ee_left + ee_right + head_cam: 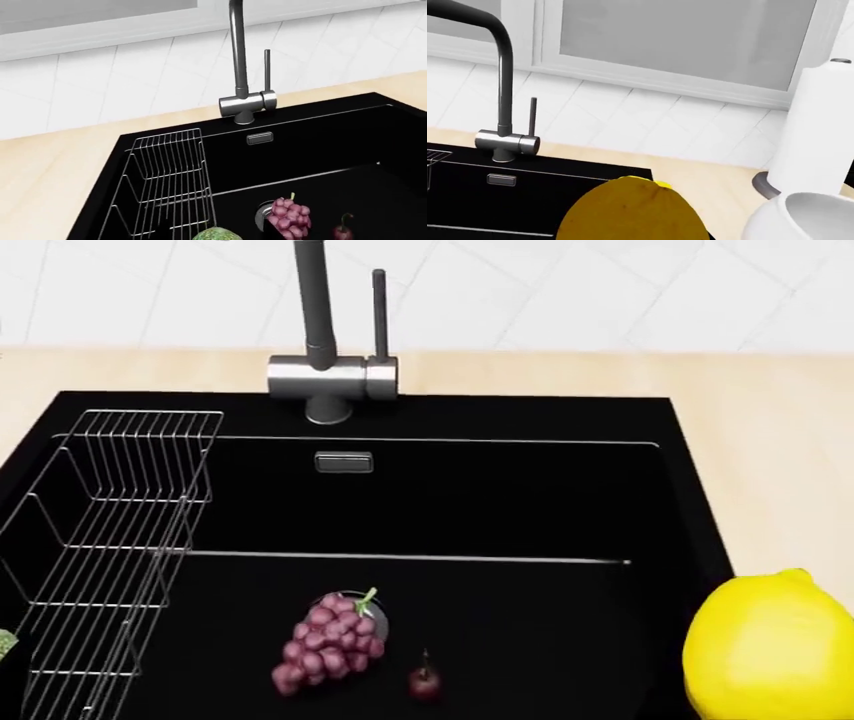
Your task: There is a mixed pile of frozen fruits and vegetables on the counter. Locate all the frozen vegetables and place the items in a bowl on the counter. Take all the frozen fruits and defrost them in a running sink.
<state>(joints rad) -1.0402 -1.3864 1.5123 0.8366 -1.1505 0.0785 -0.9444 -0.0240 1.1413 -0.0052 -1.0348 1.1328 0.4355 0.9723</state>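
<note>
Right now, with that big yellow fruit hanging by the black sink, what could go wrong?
The yellow lemon sits over the black sink's rim, not the basin; released here, it might bounce onto the beige counter. No water is visible at the dark grey faucet, so the purple grape bunch and small red cherry may not thaw.

Sink [534,510]: I see a solid black basin.
Faucet [320,330]: dark grey, metallic sheen.
Wire rack [114,540]: I read it as silver steel.
Grape bunch [327,640]: purple-red, green stem.
Cherry [424,680]: dark red.
Lemon [774,645]: bright yellow.
Bumpy vegetable [217,235]: green, I catch only its top.
Counter [774,440]: light beige wood grain.
Wall tiles [100,85]: white.
Bowl [800,220]: glossy white.
Paper roll [817,135]: white, grey base.
</note>
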